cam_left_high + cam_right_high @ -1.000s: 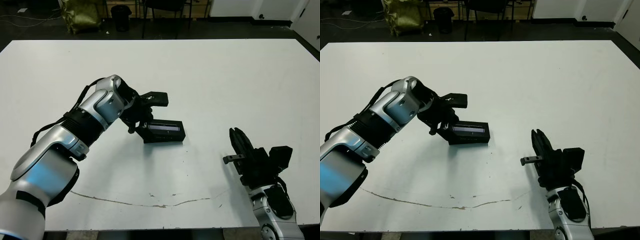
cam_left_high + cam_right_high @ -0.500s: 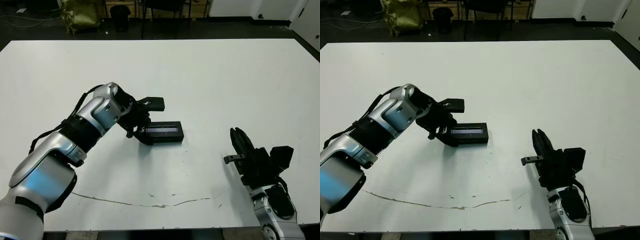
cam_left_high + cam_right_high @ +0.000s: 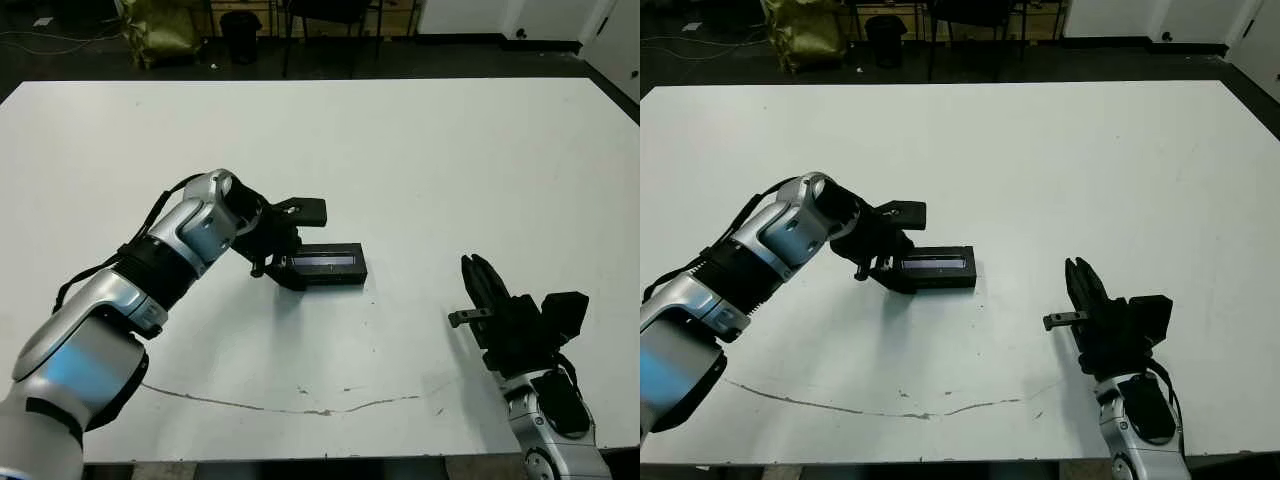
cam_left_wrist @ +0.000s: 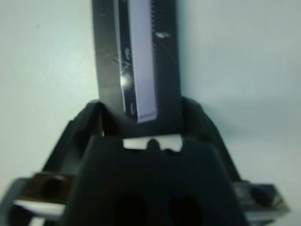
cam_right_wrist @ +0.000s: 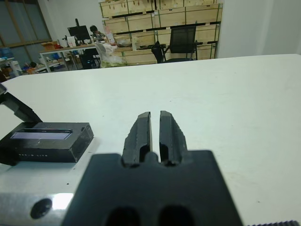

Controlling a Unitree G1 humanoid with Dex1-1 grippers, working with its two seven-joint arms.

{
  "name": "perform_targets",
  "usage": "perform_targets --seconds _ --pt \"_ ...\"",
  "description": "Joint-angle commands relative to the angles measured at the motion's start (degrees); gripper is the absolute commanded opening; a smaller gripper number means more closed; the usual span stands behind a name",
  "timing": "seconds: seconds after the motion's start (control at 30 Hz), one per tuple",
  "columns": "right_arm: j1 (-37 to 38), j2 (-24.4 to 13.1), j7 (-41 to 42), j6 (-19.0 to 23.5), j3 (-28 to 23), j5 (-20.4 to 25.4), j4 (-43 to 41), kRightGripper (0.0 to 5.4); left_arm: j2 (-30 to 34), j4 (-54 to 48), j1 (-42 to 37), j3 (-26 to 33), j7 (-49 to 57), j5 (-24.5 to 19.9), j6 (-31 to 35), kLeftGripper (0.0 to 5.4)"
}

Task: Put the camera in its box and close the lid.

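Black box set down on the table by the left gripper

The left gripper [image 3: 283, 262] holds the end of the box [image 3: 328, 264] between its two fingers, closed around it. Since a second ago it moved the box slightly and lowered it; it now rests on the table; the camera is hidden from view. The right gripper [image 5: 154, 134] has its fingers together, empty, well apart from the box.

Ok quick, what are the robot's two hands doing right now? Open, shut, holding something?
Left gripper: fingers on either side of the end of the box, which lies on the table; gripping it.
Right gripper: shut, holding nothing.
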Motion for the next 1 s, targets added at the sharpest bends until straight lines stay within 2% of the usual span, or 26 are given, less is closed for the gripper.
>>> perform_targets --seconds 0.03,0.23,0.47,0.67,0.77,0.9,1.0 --pt "0.7 -0.4 0.7 -0.2 -0.5 0.5 1.2 0.00 1.1 3.7 3.4 -2.9 -1.5 3.0 -0.4 4.03" --pt "0.8 -0.5 0.6 -0.2 -0.6 0.0 1.1 0.00 2.0 2.5 4.2 -2.7 -0.8 3.7 0.1 5.38" --pt "1.0 -0.1 0.6 -0.1 -0.5 0.6 0.9 0.00 4.5 1.4 5.7 -3.4 1.5 6.2 -5.2 5.38" --pt "1.0 0.0 0.8 0.0 -0.8 1.4 1.3 0.00 8.1 2.5 7.5 -3.3 3.0 8.0 -5.2 5.38" --pt "1.2 -0.2 0.3 0.9 -0.7 1.1 0.6 0.00 10.5 4.9 8.3 -2.8 7.3 9.9 -7.5 5.38" --pt "0.9 -0.5 0.7 0.5 -0.6 0.8 0.9 0.00 11.2 11.6 7.3 2.5 12.1 8.2 -2.8 5.38" --pt "0.6 -0.7 0.9 -0.1 -0.4 0.4 1.3 0.00 13.2 11.5 7.9 7.4 17.7 7.0 -3.9 5.29"
